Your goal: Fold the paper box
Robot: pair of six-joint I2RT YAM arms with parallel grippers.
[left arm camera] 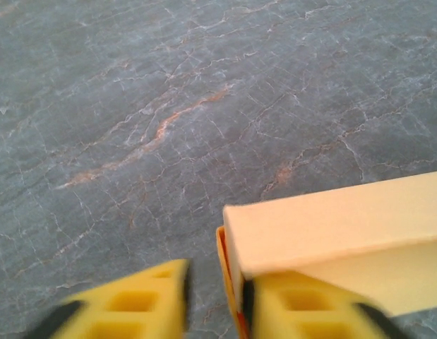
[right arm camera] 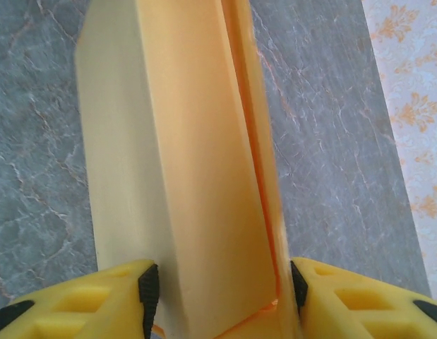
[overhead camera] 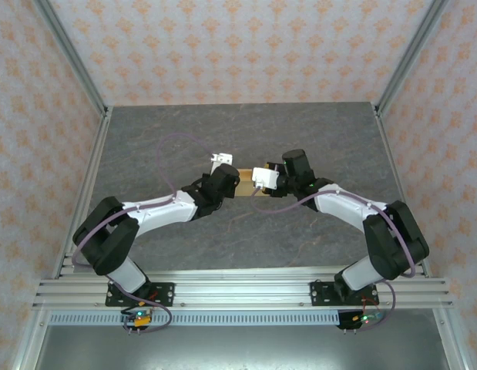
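The paper box (overhead camera: 245, 183) is a light orange-tan folded carton held off the grey table (overhead camera: 246, 131) between my two grippers at mid-table. My right gripper (right arm camera: 223, 286) is shut on the paper box (right arm camera: 204, 162): both black pads press its long sides, and the box runs away from the camera. A loose side flap (right arm camera: 257, 141) lies along its right edge. My left gripper (left arm camera: 217, 279) is open at the box's other end (left arm camera: 331, 226). Its right finger (left arm camera: 303, 304) sits against the box's end, while its left finger (left arm camera: 133, 304) stands apart from it. In the top view the left gripper (overhead camera: 235, 186) and right gripper (overhead camera: 256, 188) face each other.
Aluminium frame posts (overhead camera: 76, 62) and patterned walls (overhead camera: 246, 46) border the table on three sides. A purple cable (overhead camera: 180, 139) loops over the table behind the left arm. The arm bases are bolted to the rail (overhead camera: 238, 289) at the near edge.
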